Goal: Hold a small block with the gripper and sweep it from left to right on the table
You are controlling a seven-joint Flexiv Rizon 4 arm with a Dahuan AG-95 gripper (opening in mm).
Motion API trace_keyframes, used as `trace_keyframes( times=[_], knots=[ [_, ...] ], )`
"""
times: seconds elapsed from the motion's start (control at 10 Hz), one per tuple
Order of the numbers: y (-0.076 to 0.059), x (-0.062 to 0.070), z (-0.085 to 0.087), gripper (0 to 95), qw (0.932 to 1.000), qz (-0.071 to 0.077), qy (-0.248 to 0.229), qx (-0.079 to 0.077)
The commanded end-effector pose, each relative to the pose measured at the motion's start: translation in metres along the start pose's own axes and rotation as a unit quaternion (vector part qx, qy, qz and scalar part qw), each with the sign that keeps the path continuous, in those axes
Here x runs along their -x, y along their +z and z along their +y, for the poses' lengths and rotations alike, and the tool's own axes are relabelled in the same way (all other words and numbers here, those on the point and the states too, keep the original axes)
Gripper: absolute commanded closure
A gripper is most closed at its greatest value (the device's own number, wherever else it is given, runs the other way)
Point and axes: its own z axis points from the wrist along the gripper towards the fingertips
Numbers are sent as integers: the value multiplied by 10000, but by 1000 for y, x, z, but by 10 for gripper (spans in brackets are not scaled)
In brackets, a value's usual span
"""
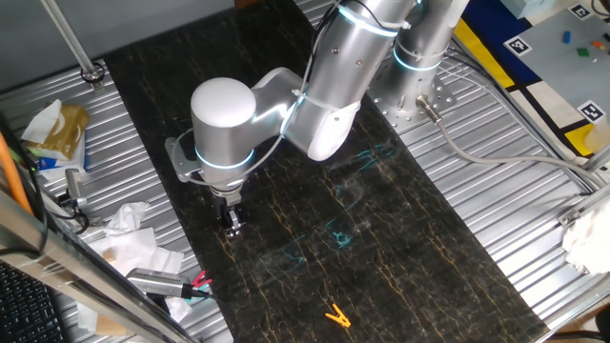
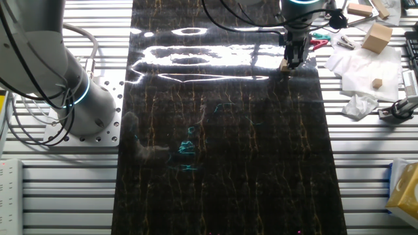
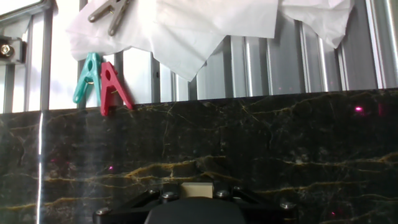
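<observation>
A: Location of the small block (image 3: 197,188)?
B: Between the fingers of the gripper (image 2: 288,64), clamped, low over the table (image 2: 222,163) close to one long edge.
A: Surroundings?
B: A red clip (image 3: 112,88) and a teal clip (image 3: 87,78) lie just past that edge on the ribbed metal, beside white paper (image 3: 186,28). A yellow clip (image 1: 336,315) lies well apart.

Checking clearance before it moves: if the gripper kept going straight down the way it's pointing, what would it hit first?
The gripper points straight down, holding the small block right at the table. The block would press into the slab first; nothing else lies between.
</observation>
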Motion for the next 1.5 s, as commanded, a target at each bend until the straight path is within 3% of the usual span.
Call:
trace_keyframes(
  times=[0.1, 0.9, 1.5],
  knots=[
    [0, 0, 0, 760, 10000, -13, 7, -22],
    [-1, 5, 8, 760, 10000, 2, 87, -27],
    [1, 11, 18, 760, 9999, -45, 144, 74]
  ],
)
